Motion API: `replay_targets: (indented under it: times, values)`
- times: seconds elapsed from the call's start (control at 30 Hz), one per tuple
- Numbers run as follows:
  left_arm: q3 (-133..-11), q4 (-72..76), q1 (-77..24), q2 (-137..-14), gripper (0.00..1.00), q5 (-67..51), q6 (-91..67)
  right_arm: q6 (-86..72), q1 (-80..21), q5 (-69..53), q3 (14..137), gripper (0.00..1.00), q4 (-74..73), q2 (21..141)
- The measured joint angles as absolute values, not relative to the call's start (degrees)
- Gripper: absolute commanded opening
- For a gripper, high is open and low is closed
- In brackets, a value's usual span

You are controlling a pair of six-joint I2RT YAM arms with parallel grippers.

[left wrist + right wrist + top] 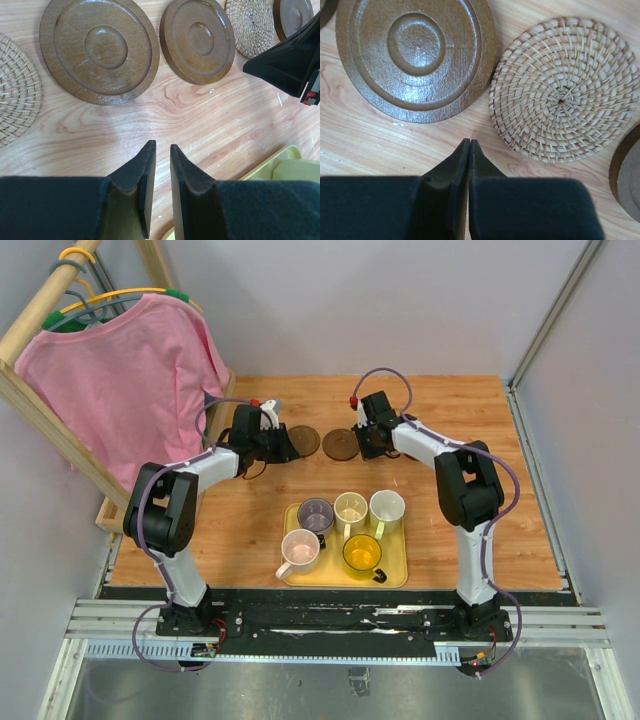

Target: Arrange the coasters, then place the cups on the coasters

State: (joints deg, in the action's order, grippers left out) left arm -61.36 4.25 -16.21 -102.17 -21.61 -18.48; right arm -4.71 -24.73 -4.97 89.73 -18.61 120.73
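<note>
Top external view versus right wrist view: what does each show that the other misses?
Only top external: the five cups sitting on the yellow tray, and a pink shirt hanging at the left. Only right wrist: a woven tan coaster, not visible from above, and that the right gripper is shut, holding nothing. Both: a dark brown coaster lying on the wooden table.

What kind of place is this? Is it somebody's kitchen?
Probably not a kitchen, more like a robot practice booth. Two robot arms are bolted to a metal rail at the edge of a small wooden table, plain grey walls close it in, and the cups sit on a tray.
</note>
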Motion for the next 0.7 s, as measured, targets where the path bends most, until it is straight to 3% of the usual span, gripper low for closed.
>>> replay_targets:
  times: [0.7]
  values:
    - [-59.5,4.7,-16.2,-101.3,0.23,-21.0,-19.1,-5.1,-24.7,-8.2,94.1,0.01,-19.2,125.1]
